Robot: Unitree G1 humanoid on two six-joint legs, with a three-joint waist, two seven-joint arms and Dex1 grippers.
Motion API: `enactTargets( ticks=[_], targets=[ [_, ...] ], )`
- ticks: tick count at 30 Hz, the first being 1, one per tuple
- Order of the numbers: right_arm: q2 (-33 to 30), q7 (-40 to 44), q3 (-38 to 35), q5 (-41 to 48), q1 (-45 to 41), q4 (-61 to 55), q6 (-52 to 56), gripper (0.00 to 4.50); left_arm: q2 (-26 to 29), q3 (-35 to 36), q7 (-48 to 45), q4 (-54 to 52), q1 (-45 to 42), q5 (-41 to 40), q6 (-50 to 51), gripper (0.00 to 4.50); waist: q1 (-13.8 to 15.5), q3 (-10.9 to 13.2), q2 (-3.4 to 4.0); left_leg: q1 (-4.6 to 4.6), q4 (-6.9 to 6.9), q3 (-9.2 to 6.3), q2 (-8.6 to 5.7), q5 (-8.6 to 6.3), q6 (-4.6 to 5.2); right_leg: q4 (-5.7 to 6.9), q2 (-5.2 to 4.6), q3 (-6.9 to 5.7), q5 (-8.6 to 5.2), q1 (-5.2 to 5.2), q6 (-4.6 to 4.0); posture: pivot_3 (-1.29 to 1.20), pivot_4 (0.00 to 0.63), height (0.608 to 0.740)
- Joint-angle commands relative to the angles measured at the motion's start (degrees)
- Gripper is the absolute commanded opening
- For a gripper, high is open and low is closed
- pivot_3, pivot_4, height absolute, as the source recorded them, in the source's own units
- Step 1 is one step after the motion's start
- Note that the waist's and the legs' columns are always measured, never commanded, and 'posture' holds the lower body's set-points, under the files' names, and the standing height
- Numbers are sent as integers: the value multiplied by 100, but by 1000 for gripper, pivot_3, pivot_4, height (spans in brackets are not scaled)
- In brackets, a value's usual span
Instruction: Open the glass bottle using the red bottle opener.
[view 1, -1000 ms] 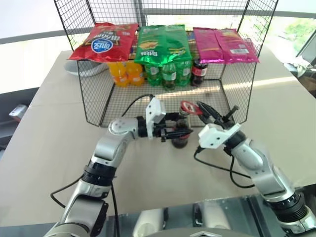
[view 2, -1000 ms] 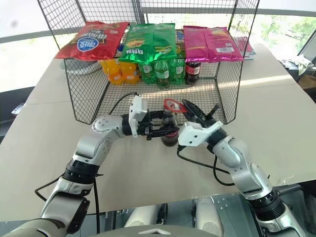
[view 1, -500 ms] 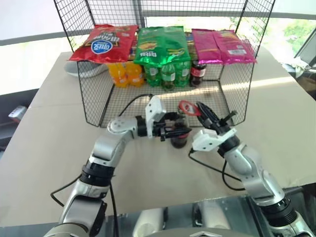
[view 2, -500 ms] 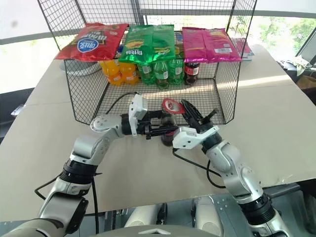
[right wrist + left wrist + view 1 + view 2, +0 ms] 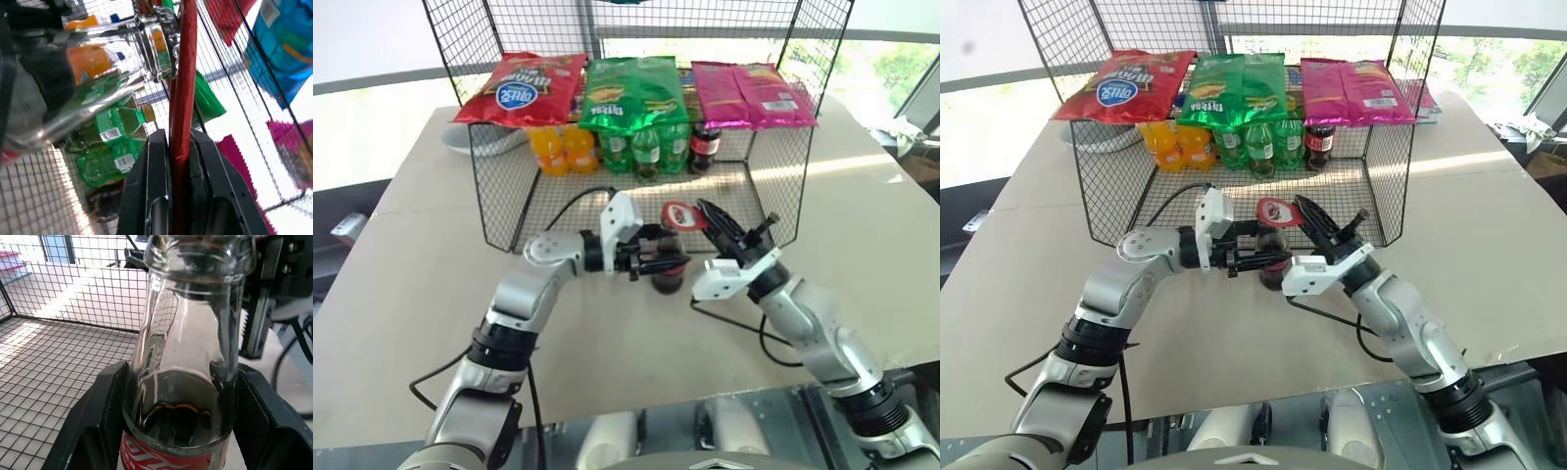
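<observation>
The glass bottle (image 5: 668, 272) stands upright on the table just in front of the wire basket, dark cola in its lower half and a clear neck (image 5: 188, 328) above. My left gripper (image 5: 662, 262) reaches in from the left and is shut on the bottle's body, one finger (image 5: 100, 426) on each side. My right gripper (image 5: 707, 213) comes from the right, shut on the handle of the red bottle opener (image 5: 679, 215). The opener's ring head sits at the bottle's top. In the right wrist view the red opener (image 5: 185, 83) lies edge-on against the bottle's mouth (image 5: 159, 44).
A black wire basket (image 5: 499, 211) stands right behind the bottle. Red (image 5: 519, 86), green (image 5: 631, 90) and pink (image 5: 754, 93) snack bags lie on top of it. Orange (image 5: 563, 147), green (image 5: 646, 147) and dark (image 5: 707, 145) soda bottles stand at its back. A white bowl (image 5: 470, 142) lies behind it on the left.
My right wrist has rolled a little, tilting the opener at the bottle's top. The left gripper and the bottle have stayed put.
</observation>
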Motion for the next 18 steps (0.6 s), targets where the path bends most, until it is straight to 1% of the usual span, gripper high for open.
enactTargets(
  ticks=[1,5,9,10,13,16,18],
  targets=[
    [-519,808,143,-90,-188,541,-213,0,6,-28,94,-153,41,102,-97,2359,-3,0,0,0,0,1,0,0,0,0,0,0,0,0,0,0,150,740],
    [-681,940,119,34,-574,706,-369,0,-14,-46,107,-112,80,133,-151,2359,-3,1,-1,-1,-3,-1,2,0,1,-4,-1,-3,-8,-1,12,0,150,740],
    [-598,1112,19,323,-827,778,-328,0,-65,-26,151,-91,107,127,-204,2359,-2,2,-2,-3,-6,-1,2,0,1,-5,-3,-2,1,-1,-3,0,150,740],
    [-502,1099,-28,457,-774,835,-236,0,-88,-15,171,-84,111,115,-213,2359,0,2,-2,-4,-6,0,2,0,1,-6,-3,-1,1,-1,-3,0,150,740],
    [-297,858,-132,627,-140,661,-114,0,-117,-7,209,-57,104,131,-242,2359,15,3,-5,-6,-6,-6,3,0,1,-8,-8,-6,2,-1,-3,0,150,740],
    [-74,736,-195,549,446,213,49,0,-112,20,243,-91,121,121,-214,2359,7,2,-3,-10,-10,-6,3,-1,1,-13,-22,-5,2,-1,-3,0,150,740],
    [122,590,-125,424,640,176,126,0,-107,50,279,-118,129,96,-167,2359,1,2,-3,-9,-11,-6,4,-1,1,-17,-25,-4,1,-1,-2,0,150,740]
  ],
)
